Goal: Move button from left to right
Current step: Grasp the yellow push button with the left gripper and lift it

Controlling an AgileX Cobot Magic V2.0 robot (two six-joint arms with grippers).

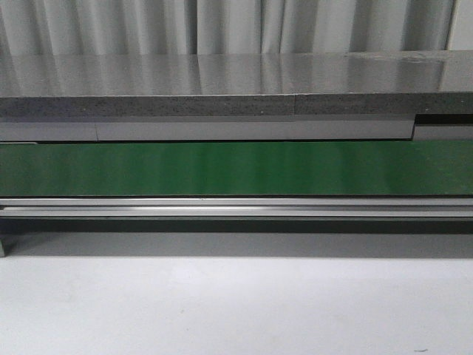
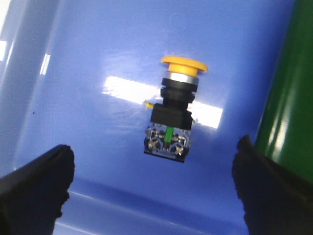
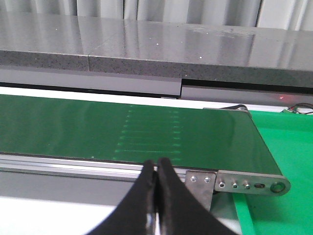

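The button (image 2: 173,112) lies on its side on the floor of a blue bin (image 2: 88,98) in the left wrist view, its yellow head pointing away from the fingers, its dark body and terminal block with a green mark toward them. My left gripper (image 2: 151,183) is open above the bin, with one black finger (image 2: 36,183) on each side, apart from the button. My right gripper (image 3: 156,166) is shut and empty, held in front of the end of the green conveyor belt (image 3: 122,132). Neither gripper nor the button shows in the front view.
The green conveyor belt (image 1: 236,168) runs across the front view with a metal rail (image 1: 236,207) before it and a grey stone counter (image 1: 222,89) behind. A green surface (image 3: 288,147) lies beyond the belt's end bracket (image 3: 244,182). A green edge (image 2: 288,98) borders the blue bin.
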